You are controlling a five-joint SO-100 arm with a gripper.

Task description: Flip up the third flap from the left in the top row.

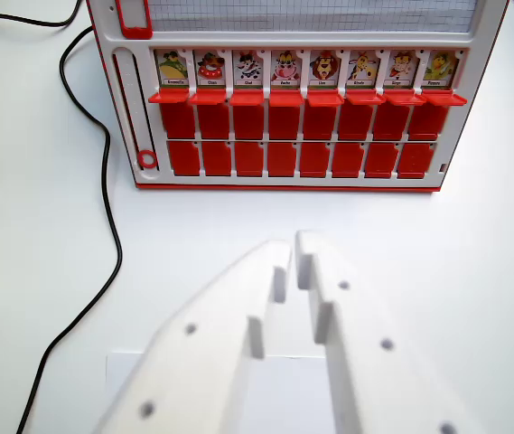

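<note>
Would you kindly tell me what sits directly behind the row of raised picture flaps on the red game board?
Behind the picture flaps lies a pale gridded panel on the game board; its far part is cut off.

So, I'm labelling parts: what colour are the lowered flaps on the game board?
Red, clearest in the wrist view: the flaps sit in the white-framed game board.

Bright, even light, soft shadows; the near hand [293,249] is slightly blurred.

The white gripper [293,249], nearly closed and empty, hovers near the red flap board [148,108] on the white table [40,271].
</note>
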